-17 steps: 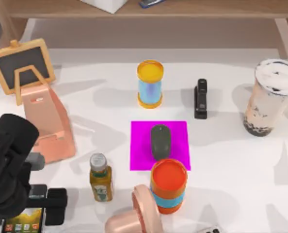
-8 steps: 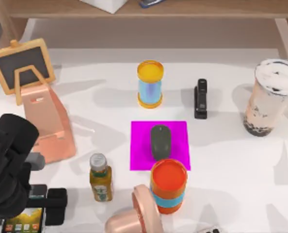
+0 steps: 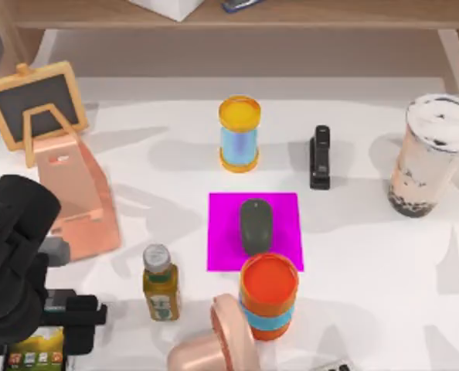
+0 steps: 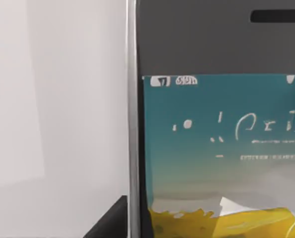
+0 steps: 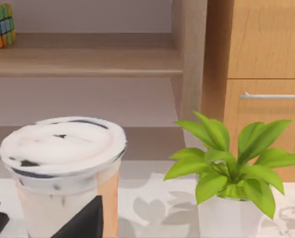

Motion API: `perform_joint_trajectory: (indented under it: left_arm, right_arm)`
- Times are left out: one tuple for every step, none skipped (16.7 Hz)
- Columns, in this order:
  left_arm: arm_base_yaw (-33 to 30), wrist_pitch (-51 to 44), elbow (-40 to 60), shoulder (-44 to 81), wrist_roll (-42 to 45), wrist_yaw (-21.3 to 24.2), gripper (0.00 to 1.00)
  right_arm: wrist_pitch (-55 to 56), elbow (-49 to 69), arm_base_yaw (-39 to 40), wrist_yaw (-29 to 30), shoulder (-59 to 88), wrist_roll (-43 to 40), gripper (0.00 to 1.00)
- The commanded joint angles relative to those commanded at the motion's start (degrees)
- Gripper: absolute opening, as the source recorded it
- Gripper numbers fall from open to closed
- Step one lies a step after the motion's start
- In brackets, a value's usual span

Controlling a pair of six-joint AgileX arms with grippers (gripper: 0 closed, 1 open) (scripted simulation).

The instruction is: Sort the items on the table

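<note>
My left gripper (image 3: 50, 331) is at the table's (image 3: 368, 294) front left corner, shut on the white-edged smartphone (image 3: 30, 352). In the left wrist view the phone's colourful screen (image 4: 222, 148) is very close, and one dark finger (image 4: 110, 224) touches its edge. The dark grey mouse (image 3: 255, 226) lies on the magenta mat (image 3: 285, 207) at the centre. At the far right stands the tall milk tea cup (image 3: 430, 154), which the right wrist view has close by as the white-lidded cup (image 5: 63, 163), with a dark part of my right gripper (image 5: 83, 224) in front of it.
A pink phone stand (image 3: 79, 201) and a small chalkboard (image 3: 32, 104) stand at the left. A yellow-blue can (image 3: 239, 133), a black stapler (image 3: 320, 157), an orange can (image 3: 268, 297), a small bottle (image 3: 160, 284) and a copper-pink object (image 3: 214, 344) surround the mat. A potted plant (image 5: 232, 173) is beside the cup.
My left arm has shifted slightly up and back from the table's front edge, and its visible finger has moved in against the smartphone. Nothing else moved.
</note>
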Motion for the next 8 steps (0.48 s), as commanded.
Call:
perform_joint_trajectory:
  left_arm:
    - [-0.02, -1.44, 0.56, -0.62, -0.01, -0.01, 0.0]
    - [-0.02, -3.34, 1.08, -1.12, -0.03, 0.0, 0.0]
    - [-0.02, -5.06, 1.68, -1.78, -0.06, 0.0, 0.0]
    - [-0.02, -6.19, 2.39, -2.62, -0.1, 0.0, 0.0]
    - [-0.01, -6.71, 2.94, -3.21, -0.11, -0.02, 0.0]
    - [-0.01, -6.77, 3.03, -3.3, -0.1, -0.02, 0.0]
    - [-0.01, -6.77, 3.03, -3.3, -0.1, -0.02, 0.0]
    - [0.02, -6.64, 2.86, -3.06, -0.01, -0.04, 0.0]
  right_arm:
    - [0.0, 0.0, 0.0, 0.0, 0.0, 0.0, 1.0]
    - [0.0, 0.0, 0.0, 0.0, 0.0, 0.0, 1.0]
    - [0.0, 0.0, 0.0, 0.0, 0.0, 0.0, 1.0]
    - [0.0, 0.0, 0.0, 0.0, 0.0, 0.0, 1.0]
    - [0.0, 0.0, 0.0, 0.0, 0.0, 0.0, 1.0]
    - [0.0, 0.0, 0.0, 0.0, 0.0, 0.0, 1.0]
    - [0.0, 0.0, 0.0, 0.0, 0.0, 0.0, 1.0]
    - [0.0, 0.0, 0.0, 0.0, 0.0, 0.0, 1.0]
